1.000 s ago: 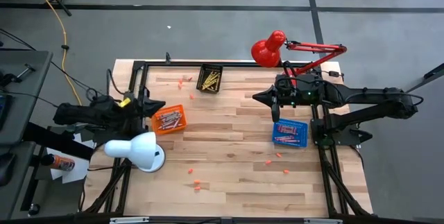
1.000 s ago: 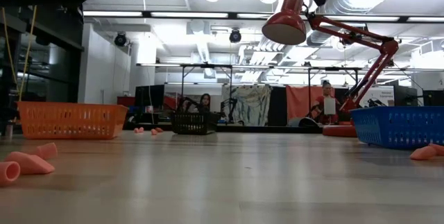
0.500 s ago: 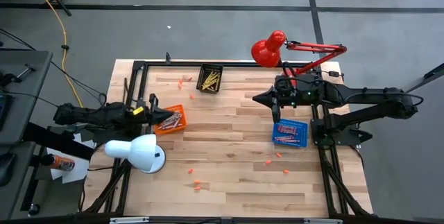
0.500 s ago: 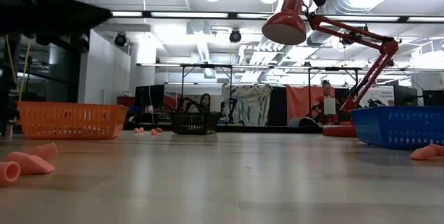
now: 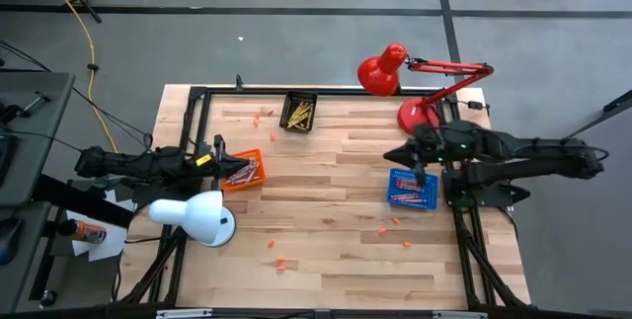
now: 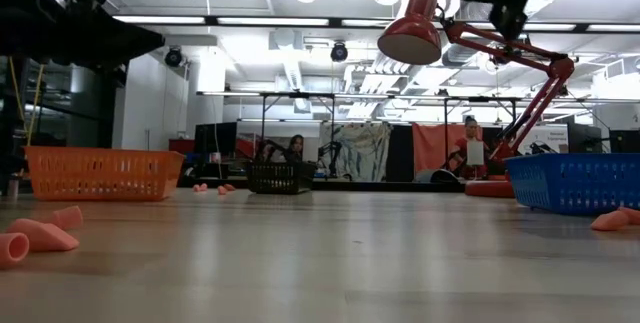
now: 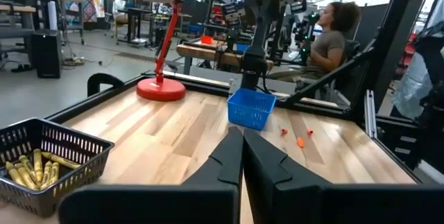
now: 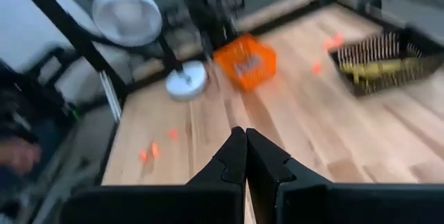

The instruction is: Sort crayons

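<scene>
Hovering above the far edge of a blue plastic basket [image 5: 412, 190], the right gripper [image 5: 419, 174] has its two dark fingers pressed together and holds nothing. Red and purplish-grey crayons [image 5: 408, 192] lie inside that basket on the right side of the wooden counter [image 5: 326, 220]. Just beyond it stands a red desk lamp [image 5: 395, 69]. At the left edge, the left gripper [image 5: 219, 148], also closed and empty, sits beside an orange plastic basket [image 5: 242, 170] holding more crayons. A white desk lamp [image 5: 194, 216] stands near it. A black wire basket [image 5: 298, 112] of yellow crayons [image 5: 299, 115] rests at the far middle. Small pink-orange bits [image 5: 279, 262] are scattered across the counter.
</scene>
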`<control>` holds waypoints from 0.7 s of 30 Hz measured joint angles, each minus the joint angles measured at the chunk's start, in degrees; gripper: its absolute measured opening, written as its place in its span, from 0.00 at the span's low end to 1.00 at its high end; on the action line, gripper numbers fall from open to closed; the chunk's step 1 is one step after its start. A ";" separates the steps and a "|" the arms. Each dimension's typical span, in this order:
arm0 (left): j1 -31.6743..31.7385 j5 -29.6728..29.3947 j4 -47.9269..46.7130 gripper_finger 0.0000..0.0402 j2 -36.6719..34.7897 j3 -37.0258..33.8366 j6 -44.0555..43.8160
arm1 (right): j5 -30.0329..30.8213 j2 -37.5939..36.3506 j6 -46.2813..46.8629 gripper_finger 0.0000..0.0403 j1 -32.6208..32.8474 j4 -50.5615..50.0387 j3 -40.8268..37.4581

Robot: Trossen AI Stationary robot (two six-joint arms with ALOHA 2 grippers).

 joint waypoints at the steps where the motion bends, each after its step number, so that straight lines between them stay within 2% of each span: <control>1: 0.00 0.00 -0.03 0.00 0.04 0.00 0.00 | 0.13 -2.55 0.02 0.00 0.00 3.53 -3.01; 8: 0.00 -0.02 -0.03 0.00 0.04 0.00 0.00 | -1.71 -14.21 -4.43 0.00 -0.34 29.34 -22.37; 13: -0.01 -0.02 -0.03 0.00 0.04 0.00 0.02 | -1.96 -18.81 -5.62 0.00 -2.03 34.55 -29.39; 21: 0.00 -0.03 -0.03 0.00 0.04 0.00 0.02 | -7.21 -25.20 -5.66 0.00 -3.21 34.36 -34.79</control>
